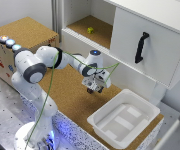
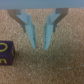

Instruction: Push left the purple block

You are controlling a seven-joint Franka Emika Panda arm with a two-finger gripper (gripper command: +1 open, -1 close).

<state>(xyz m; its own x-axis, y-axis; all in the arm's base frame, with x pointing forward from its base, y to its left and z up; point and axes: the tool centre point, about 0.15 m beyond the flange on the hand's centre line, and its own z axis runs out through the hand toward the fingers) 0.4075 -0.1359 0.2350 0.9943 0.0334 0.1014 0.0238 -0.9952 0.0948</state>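
Observation:
The purple block (image 2: 5, 53) shows only in the wrist view, as a dark purple cube with yellow marks, cut off by the picture's edge, resting on the cork table top (image 2: 60, 67). My gripper (image 2: 40, 47) points down at the cork beside the block and does not touch it. Its two light blue fingers (image 2: 30, 31) stand a narrow gap apart with nothing between them. In the exterior view the gripper (image 1: 95, 90) hovers low over the cork table (image 1: 72, 95), and I cannot make out the block there.
A white tray (image 1: 124, 117) sits on the table at the exterior view's right of the gripper. Behind is a white cabinet with a black-handled sliding door (image 1: 141, 47) and a small yellow-green thing (image 1: 90, 30) on its shelf. A wooden box with lit buttons (image 1: 10, 42) stands at the left.

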